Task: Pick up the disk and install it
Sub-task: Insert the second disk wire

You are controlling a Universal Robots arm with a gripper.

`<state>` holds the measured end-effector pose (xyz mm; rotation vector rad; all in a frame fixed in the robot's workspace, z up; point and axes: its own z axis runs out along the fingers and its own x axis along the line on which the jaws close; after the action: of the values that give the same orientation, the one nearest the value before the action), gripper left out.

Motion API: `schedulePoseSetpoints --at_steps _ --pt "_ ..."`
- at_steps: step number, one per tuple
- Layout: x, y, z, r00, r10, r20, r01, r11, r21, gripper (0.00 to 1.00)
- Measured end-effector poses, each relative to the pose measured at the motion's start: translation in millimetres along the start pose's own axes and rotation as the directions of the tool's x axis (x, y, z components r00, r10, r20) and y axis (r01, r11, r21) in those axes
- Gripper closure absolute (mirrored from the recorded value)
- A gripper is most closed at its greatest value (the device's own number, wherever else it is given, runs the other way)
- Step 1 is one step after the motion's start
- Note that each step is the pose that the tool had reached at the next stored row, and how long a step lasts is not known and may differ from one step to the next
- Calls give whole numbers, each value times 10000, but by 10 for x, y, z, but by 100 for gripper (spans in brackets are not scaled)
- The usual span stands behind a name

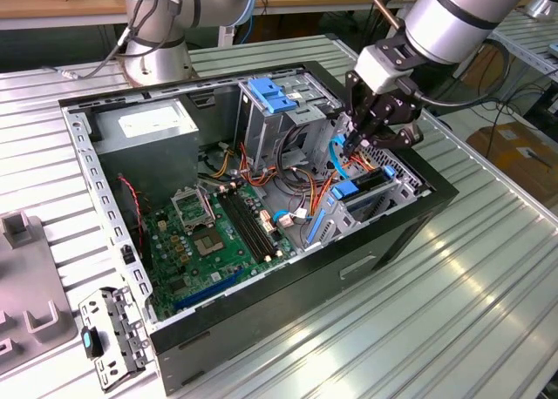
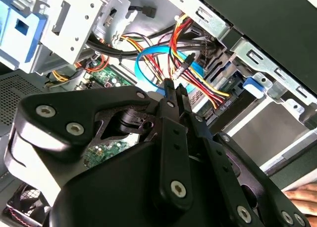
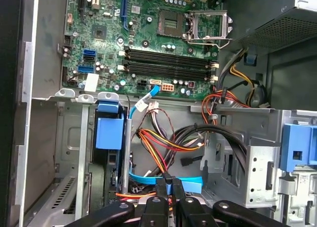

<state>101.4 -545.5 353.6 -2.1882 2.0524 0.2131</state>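
The disk point(image 1: 362, 186) sits in the drive bay at the open computer case's corner on the exterior view's right, its blue end handle point(image 3: 109, 131) facing the motherboard. The same blue handle point(image 2: 253, 83) shows in the second wrist view, beside a bundle of red, yellow and black wires. My gripper point(image 1: 353, 143) hovers just above that bay, at a blue flat cable point(image 3: 148, 177). Its fingertips point(image 2: 173, 90) are nearly shut, with the cable held between them. The gripper point(image 3: 171, 183) is apart from the disk.
The green motherboard point(image 1: 218, 233) lies on the case floor. A metal drive cage with a blue latch point(image 1: 275, 96) stands at the back, next to a grey power supply point(image 1: 144, 122). Loose wires point(image 3: 168, 138) crowd the bay. A metal bracket point(image 1: 109, 334) lies outside the case.
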Motion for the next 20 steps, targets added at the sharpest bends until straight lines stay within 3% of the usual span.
schedulePoseSetpoints --at_steps 2,3,9,16,20 --pt "58 3 -11 9991 -9 417 7 10000 40 84" --pt "92 6 -17 9988 -10 482 8 10000 46 84" --pt "229 15 -44 9987 -10 509 8 10000 47 84" --pt "297 19 -42 9987 40 511 -43 10000 58 84" --pt "325 21 -25 9985 225 501 -231 9997 100 84"
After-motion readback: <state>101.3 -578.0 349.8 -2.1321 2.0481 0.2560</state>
